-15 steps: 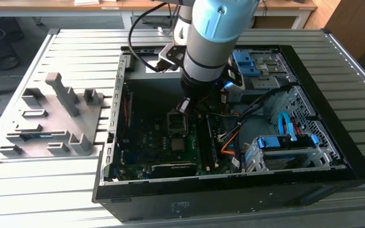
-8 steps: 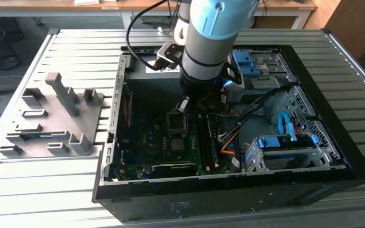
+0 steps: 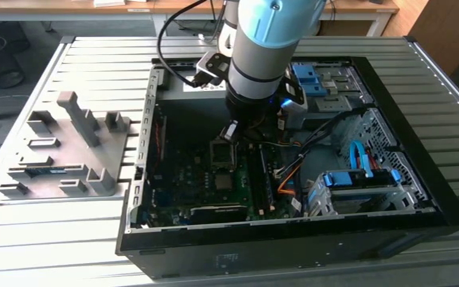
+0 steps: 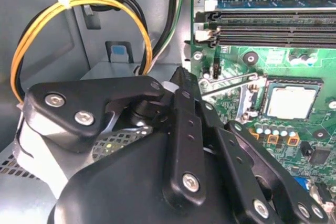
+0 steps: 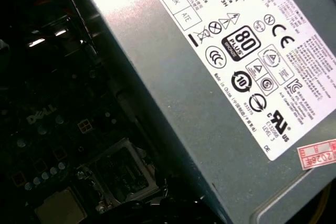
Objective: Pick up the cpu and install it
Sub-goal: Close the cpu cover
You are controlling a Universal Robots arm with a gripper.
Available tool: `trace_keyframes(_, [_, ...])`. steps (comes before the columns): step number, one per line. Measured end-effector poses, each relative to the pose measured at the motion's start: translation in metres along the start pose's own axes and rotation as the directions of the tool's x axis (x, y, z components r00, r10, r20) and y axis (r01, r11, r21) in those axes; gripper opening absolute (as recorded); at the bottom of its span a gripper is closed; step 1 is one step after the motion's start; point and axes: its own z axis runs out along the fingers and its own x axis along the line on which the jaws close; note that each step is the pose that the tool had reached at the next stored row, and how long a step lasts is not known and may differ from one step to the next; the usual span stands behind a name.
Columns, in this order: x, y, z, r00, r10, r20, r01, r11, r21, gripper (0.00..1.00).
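Silver-grey metal is showing on the cpu (image 4: 290, 101), which is lying flat inside its dark socket frame (image 4: 287, 81) on the green motherboard (image 4: 247, 56) in the second wrist view, with a thin metal lever (image 4: 227, 83) standing just beside the frame. In the first wrist view the cpu (image 5: 59, 207) is appearing as a pale square near the hinged metal socket plate (image 5: 118, 174), with the grey power supply box (image 5: 210, 77) running alongside. In the exterior view the arm (image 3: 262, 54) is reaching down into the open computer case (image 3: 293, 239), which is lying on a slatted metal table (image 3: 70, 239), and the gripper (image 3: 231, 133) is hanging just above the socket (image 3: 223, 154) on the board. The black linkage of the gripper (image 4: 181, 145) is crowding the second wrist view, and its fingers are pressed together, but I cannot tell whether they are touching anything. Yellow and black cables (image 4: 79, 3) are looping beside it against the case wall. On the exterior view's left, a grey holder rack (image 3: 70, 149) is sitting on the table, right beside the case.
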Motion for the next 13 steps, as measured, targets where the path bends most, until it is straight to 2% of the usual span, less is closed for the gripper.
trace_keyframes(13, [0.0038, -0.0005, -0.0038, 0.9999, -0.015, 0.0049, 0.015, 0.9999, -0.0051, 0.1])
